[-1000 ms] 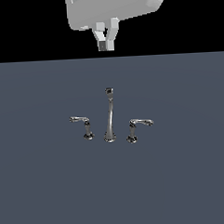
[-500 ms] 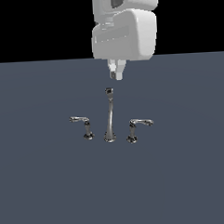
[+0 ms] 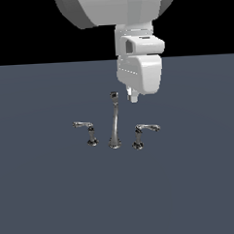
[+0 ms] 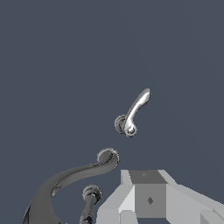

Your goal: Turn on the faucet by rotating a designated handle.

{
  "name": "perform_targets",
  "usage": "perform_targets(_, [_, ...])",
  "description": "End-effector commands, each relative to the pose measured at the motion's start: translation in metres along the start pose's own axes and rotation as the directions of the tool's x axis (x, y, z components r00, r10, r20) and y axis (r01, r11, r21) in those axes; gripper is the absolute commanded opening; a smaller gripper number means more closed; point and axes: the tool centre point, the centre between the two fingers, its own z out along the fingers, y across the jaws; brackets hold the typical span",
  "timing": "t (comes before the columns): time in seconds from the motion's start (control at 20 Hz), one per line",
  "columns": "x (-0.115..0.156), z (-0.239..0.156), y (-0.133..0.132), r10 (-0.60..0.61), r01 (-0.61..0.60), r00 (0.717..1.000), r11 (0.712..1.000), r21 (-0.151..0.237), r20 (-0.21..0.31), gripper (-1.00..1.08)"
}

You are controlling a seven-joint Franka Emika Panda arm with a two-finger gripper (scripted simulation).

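Note:
The chrome faucet stands on the dark floor, its tall spout (image 3: 113,124) in the middle. The handle (image 3: 143,132) with its lever pointing to the exterior view's right sits just right of the spout. My gripper (image 3: 133,96) hangs above and behind the gap between spout and handle, touching nothing. In the wrist view the handle (image 4: 134,113) lies near the middle, the spout (image 4: 72,177) curves beside it, and my gripper (image 4: 146,186) shows as grey blocks with no gap, shut and holding nothing.
A twin handle (image 3: 87,129) with its lever pointing left stands left of the spout; the wrist view shows this twin handle (image 4: 89,197) at the edge. The flat dark grey floor (image 3: 191,193) spreads all around.
The arm has swung to the exterior view's right and come down toward the faucet, so the hand now hangs close above the spout and handle. The faucet parts have not moved.

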Motion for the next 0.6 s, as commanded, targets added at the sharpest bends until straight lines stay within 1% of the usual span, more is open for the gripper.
perform_targets(0.0, [0.012,0.017,-0.005,0.071,-0.071,0.997,0.997,0.000,-0.001,-1.00])
perform_targets(0.2, [0.032,0.043,-0.012,0.182,-0.182,0.983,0.983,-0.001,-0.003,-1.00])
perform_targets(0.55, [0.061,0.078,-0.017,0.332,-0.333,0.943,0.943,-0.001,-0.006,-1.00])
